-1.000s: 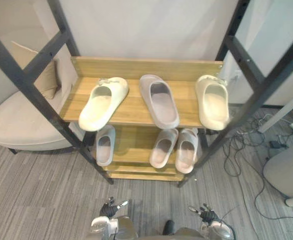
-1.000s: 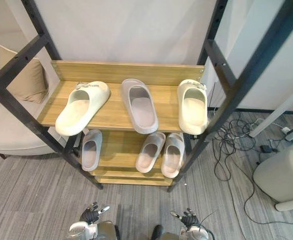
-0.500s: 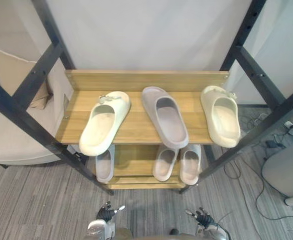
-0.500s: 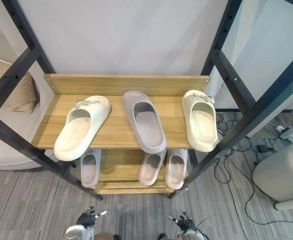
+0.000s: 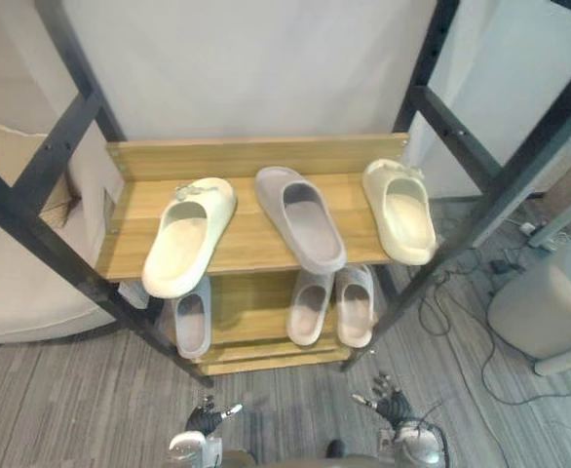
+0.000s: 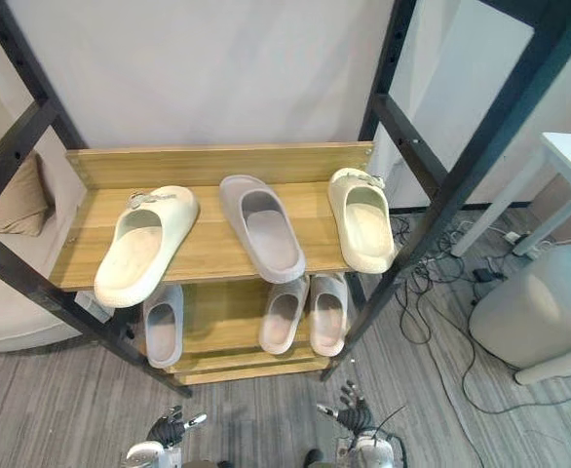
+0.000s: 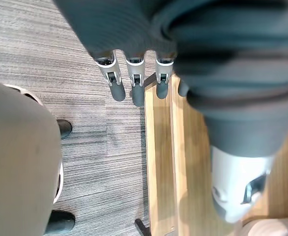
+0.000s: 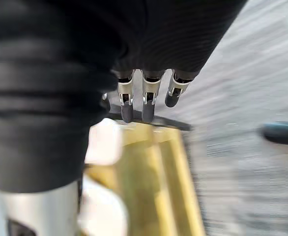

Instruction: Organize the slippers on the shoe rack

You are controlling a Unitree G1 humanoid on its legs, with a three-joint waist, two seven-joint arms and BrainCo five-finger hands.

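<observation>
Nearest me, above grey carpet (image 5: pixel 71 419), my left hand (image 5: pixel 203 421) and right hand (image 5: pixel 393 408) hang open-fingered, holding nothing. On the black-framed wooden shoe rack (image 5: pixel 256 154), three pale grey foam slippers (image 5: pixel 310 307) fill the lower shelf (image 5: pixel 251 297); above, a larger grey slipper (image 5: pixel 300 216) splits two cream slippers (image 5: pixel 188 234), so I judge pairing undone.

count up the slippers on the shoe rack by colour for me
cream slippers: 2, both on the top shelf
grey slippers: 2, one on the top shelf, one on the lower shelf
pale pink slippers: 2, side by side on the lower shelf
total: 6
</observation>
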